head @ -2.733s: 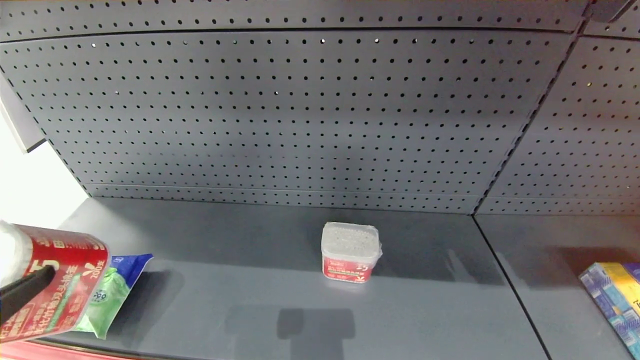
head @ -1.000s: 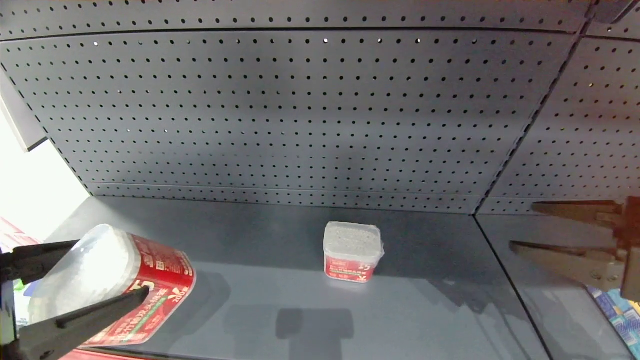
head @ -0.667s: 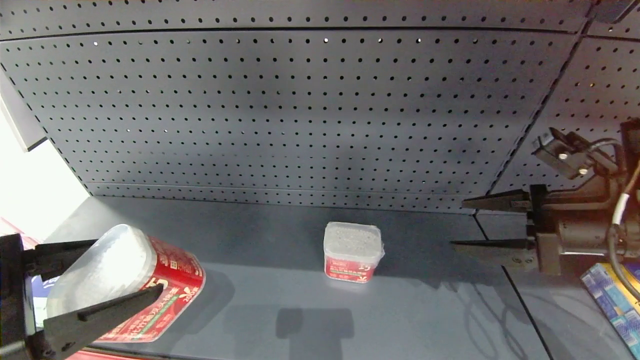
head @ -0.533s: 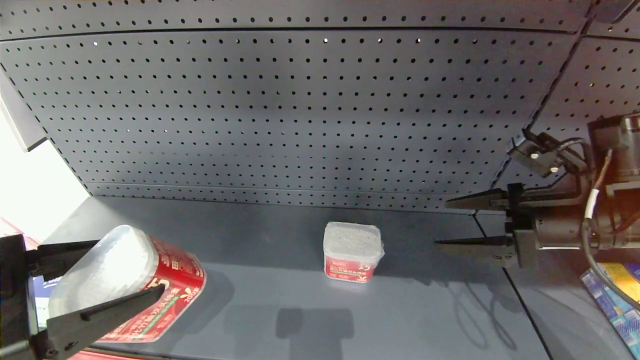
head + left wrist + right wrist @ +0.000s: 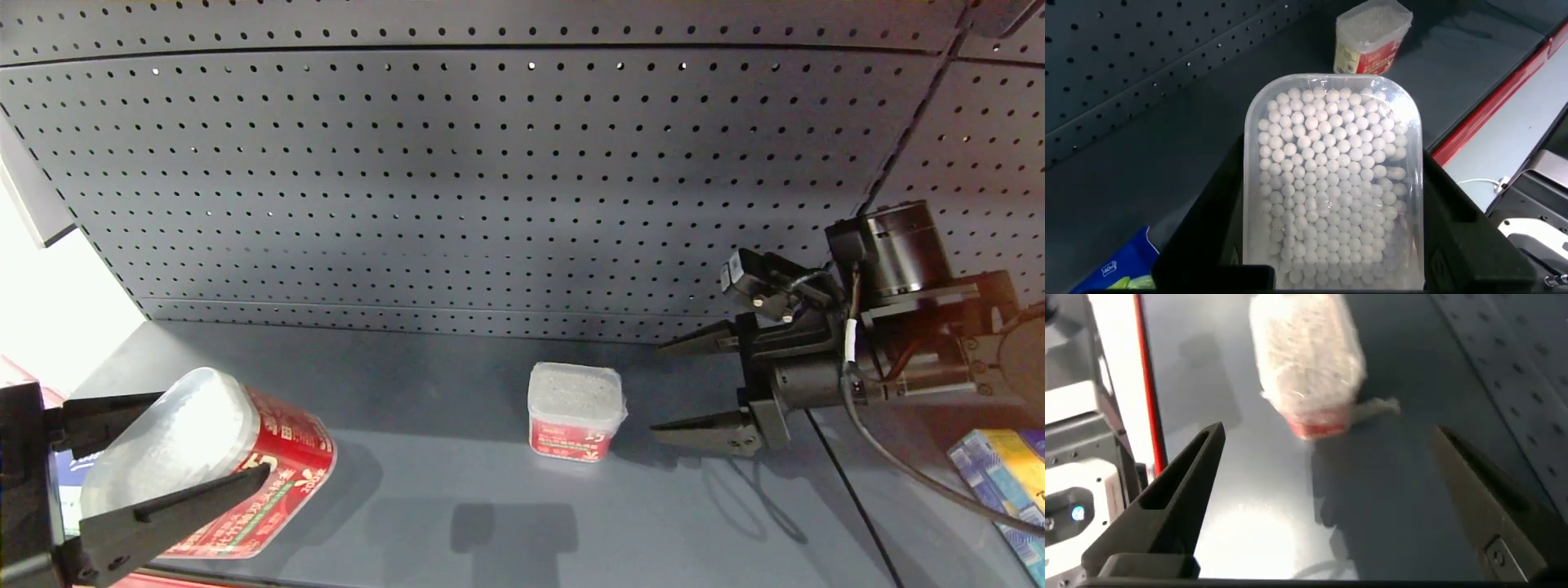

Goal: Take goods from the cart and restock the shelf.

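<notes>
Counted two tubs of white beads, red-labelled, clear-topped.

First tub (image 5: 204, 465) (image 5: 1331, 180): at the near left of the shelf (image 5: 457, 506), tilted, clear top turned up and toward the near left. Gripped across its sides by the left pincer (image 5: 208, 441), one finger on each side, clenched on it. Cannot tell whether its lower edge touches the shelf.

Second tub (image 5: 575, 412) (image 5: 1372, 37) (image 5: 1306, 363): upright on the shelf, about the middle, toward the far side, well apart from the first. Touched by nothing.

Right pincer (image 5: 657, 390) (image 5: 1327, 433): just right of the second tub, pointed left at it, fingers spread wide, released, holding nothing. Apart from the tub.

Counted one blue-and-green packet (image 5: 1123, 273), lying at the near left corner, just beside the first tub and partly hidden by the left pincer.

Blue-and-yellow boxes (image 5: 1000, 482) at the near right, on the neighbouring shelf board; number hard to make out.

One grey pegboard panel (image 5: 457, 188) along the far side.
</notes>
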